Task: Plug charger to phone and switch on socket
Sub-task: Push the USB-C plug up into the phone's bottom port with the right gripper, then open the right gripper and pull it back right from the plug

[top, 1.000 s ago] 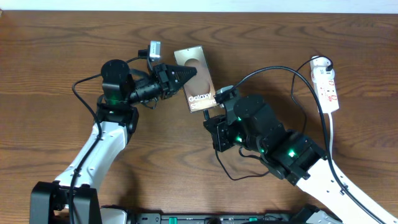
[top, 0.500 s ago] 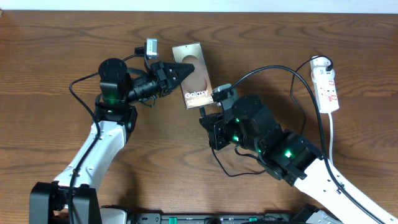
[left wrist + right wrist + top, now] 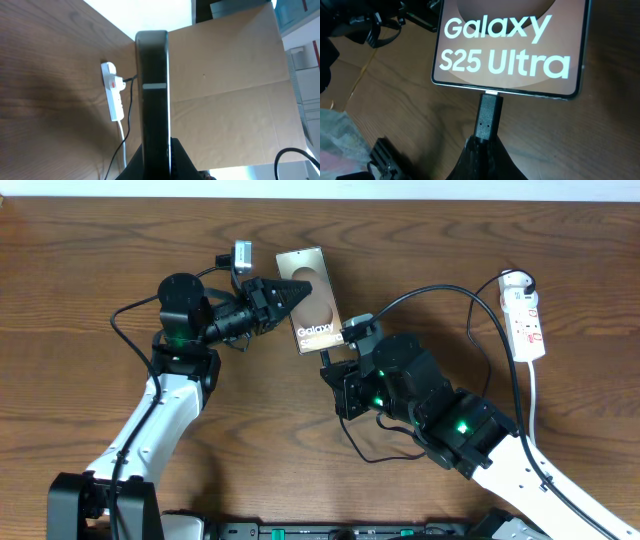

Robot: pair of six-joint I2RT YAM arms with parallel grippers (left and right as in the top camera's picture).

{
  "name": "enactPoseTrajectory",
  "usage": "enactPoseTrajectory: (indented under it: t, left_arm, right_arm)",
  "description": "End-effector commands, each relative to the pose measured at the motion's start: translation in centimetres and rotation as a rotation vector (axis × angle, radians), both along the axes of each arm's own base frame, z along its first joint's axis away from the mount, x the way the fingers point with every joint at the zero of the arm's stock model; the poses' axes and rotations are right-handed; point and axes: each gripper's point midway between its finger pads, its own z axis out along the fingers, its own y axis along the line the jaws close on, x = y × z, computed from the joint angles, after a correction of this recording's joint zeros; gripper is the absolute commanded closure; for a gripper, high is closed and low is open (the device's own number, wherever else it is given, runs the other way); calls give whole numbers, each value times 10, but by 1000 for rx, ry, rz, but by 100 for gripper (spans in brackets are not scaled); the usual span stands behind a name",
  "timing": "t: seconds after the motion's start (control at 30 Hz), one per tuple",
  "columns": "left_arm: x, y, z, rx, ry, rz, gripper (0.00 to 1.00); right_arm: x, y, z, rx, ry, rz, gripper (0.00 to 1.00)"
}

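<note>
Phone (image 3: 310,300) is pinched at one long side by the left claw (image 3: 297,292), whose two fingers are squeezed shut on its front and back. Its bottom edge points at the right claw (image 3: 336,366), just in front of that claw's fingers. The right claw is shut tight on the charger (image 3: 430,292), holding it near the end so the small tip (image 3: 487,117) sticks out ahead. From the right wrist, the shiny end of the tip is touching the hole in the phone's bottom edge. It looks like it is just going in, but I cannot tell if it is pushed all the way. So the plugging-in part seems almost done, and it may need one more small push. The black cord runs away behind the right claw, over the table (image 3: 100,240), to the socket (image 3: 527,320), which lies well off to that claw's far side. The plug (image 3: 515,280) looks like it is already in the socket. No claw is near the switch, so turning it on is left to do.
</note>
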Motion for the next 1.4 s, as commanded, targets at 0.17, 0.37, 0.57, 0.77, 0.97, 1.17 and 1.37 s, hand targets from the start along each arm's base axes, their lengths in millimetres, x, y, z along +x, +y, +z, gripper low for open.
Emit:
enactPoseTrajectory:
  t: [0.17,0.37,0.57,0.77,0.97,1.17,1.37]
  left_arm:
    - [-36,-21,5,4,-60,-209,93]
    - [-38,-23,5,4,-60,-215,93]
    - [-37,-24,5,5,-60,-213,93]
    - [-34,-24,5,10,-68,-195,93]
    - [-29,-22,-8,51,-62,-158,93]
    - [-31,-30,-56,205,-27,-139,93]
    - [-36,-39,-124,325,-21,-239,93]
  right_arm:
    - [33,-13,39,53,-128,-134,99]
    - [38,-11,51,91,-166,-141,98]
    - [24,-8,38,71,-95,-85,81]
    - [8,-21,12,-18,3,-78,65]
    - [-4,-42,27,-14,-10,-103,36]
    - [-21,-101,32,-107,-27,-251,18]
    - [-46,-146,37,-150,-45,-347,6]
